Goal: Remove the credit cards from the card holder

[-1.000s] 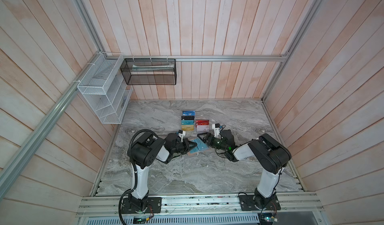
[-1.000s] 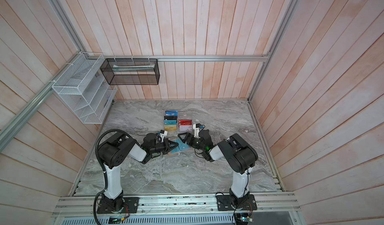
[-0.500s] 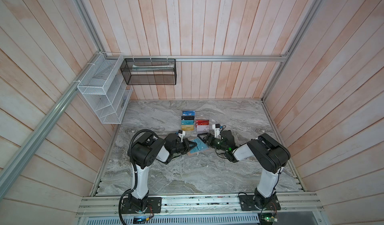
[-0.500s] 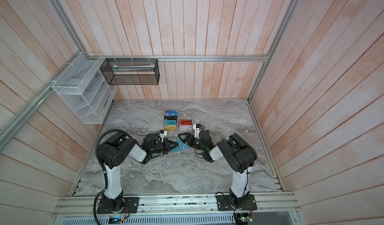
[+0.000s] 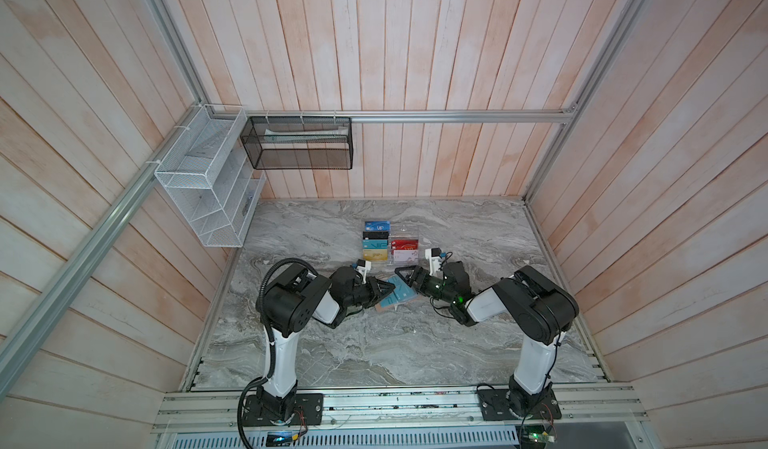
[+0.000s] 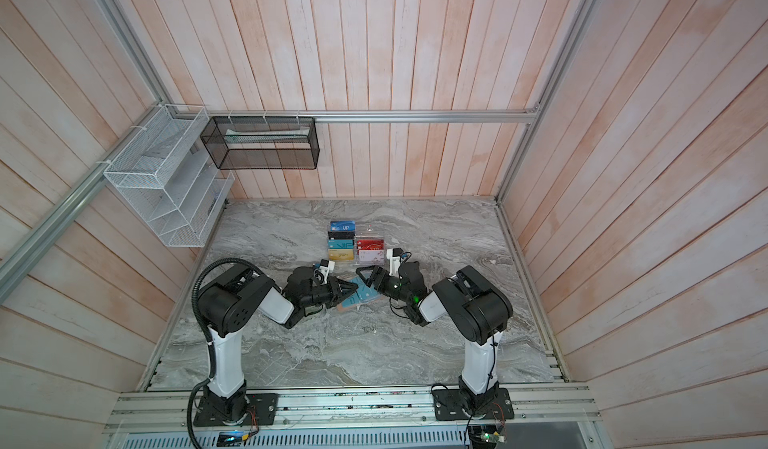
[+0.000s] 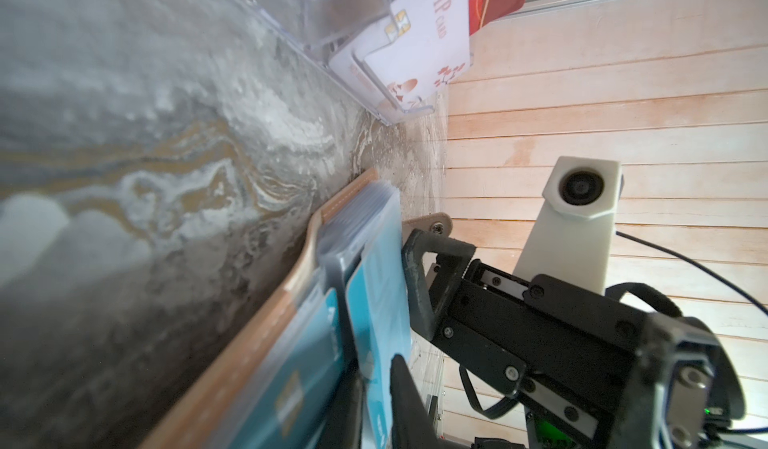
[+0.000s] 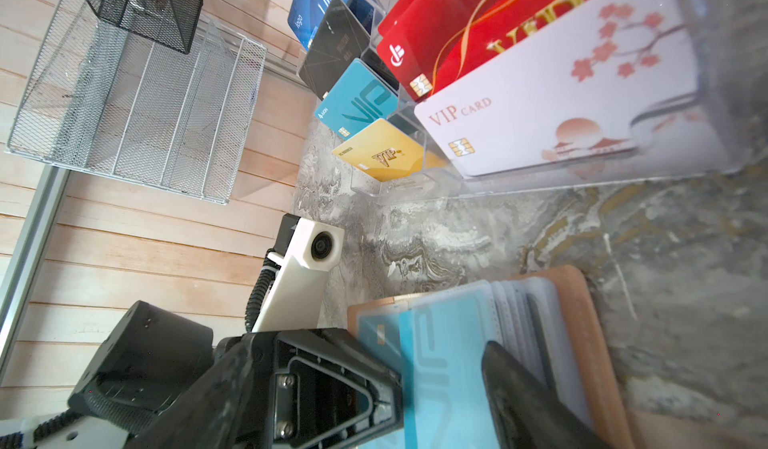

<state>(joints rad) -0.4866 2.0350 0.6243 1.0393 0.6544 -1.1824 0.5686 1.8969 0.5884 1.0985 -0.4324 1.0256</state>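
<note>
The tan card holder (image 5: pixel 384 306) (image 6: pixel 345 306) lies open on the marble between both arms, its clear sleeve pages up (image 8: pixel 536 322). A light teal credit card (image 5: pixel 397 297) (image 7: pixel 378 301) (image 8: pixel 440 364) sticks out over the pages. My left gripper (image 5: pixel 390 288) (image 7: pixel 376 368) has this card's end between its fingers, which stand a narrow gap apart. A darker teal card (image 8: pixel 380 334) sits in a sleeve. My right gripper (image 5: pixel 409 283) (image 6: pixel 371 283) is wide open, one finger (image 8: pixel 523 388) resting on the sleeve pages. Its other finger also shows in the right wrist view.
A clear acrylic stand (image 5: pixel 411 235) (image 8: pixel 415 193) with several cards stands just behind the holder. A white mesh shelf (image 5: pixel 208 185) and a black mesh basket (image 5: pixel 297 143) hang on the walls at the back left.
</note>
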